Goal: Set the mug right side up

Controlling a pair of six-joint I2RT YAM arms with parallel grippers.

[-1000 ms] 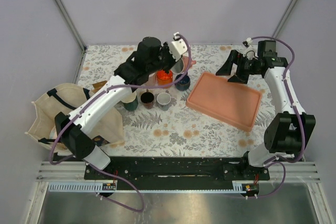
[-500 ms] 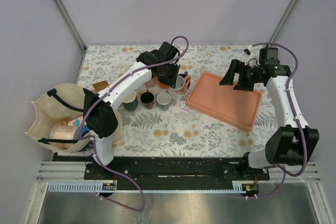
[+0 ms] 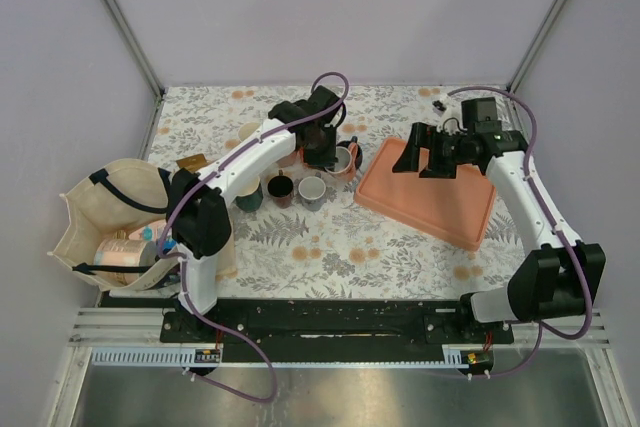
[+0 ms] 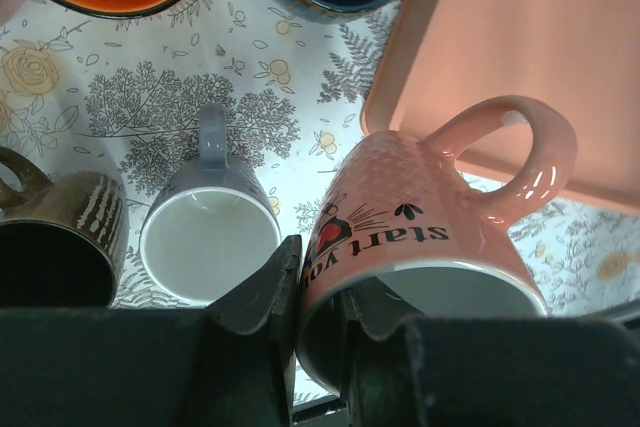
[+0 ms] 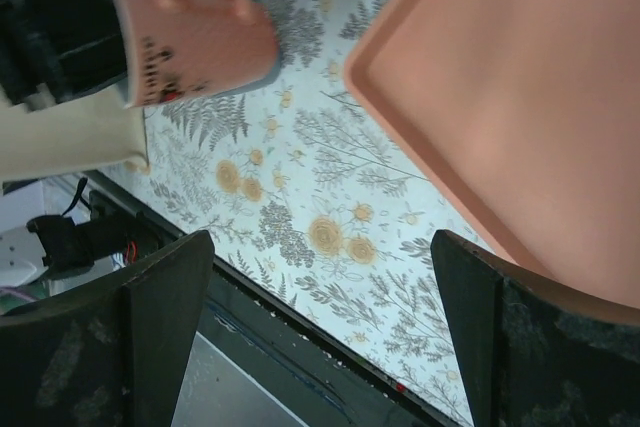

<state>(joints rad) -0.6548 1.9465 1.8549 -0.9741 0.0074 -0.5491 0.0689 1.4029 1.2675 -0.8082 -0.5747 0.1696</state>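
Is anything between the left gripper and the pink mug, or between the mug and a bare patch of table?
Nothing visible. The left gripper is shut on the rim of the pink mug. Bare table shows beside and below it, in a narrow gap between the grey mug and the tray.

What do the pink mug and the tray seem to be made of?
The mug is probably glazed ceramic: glossy, with bright highlights on its handle and a thick rim. The tray is likely plastic: matte salmon surface, smooth moulded raised edge.
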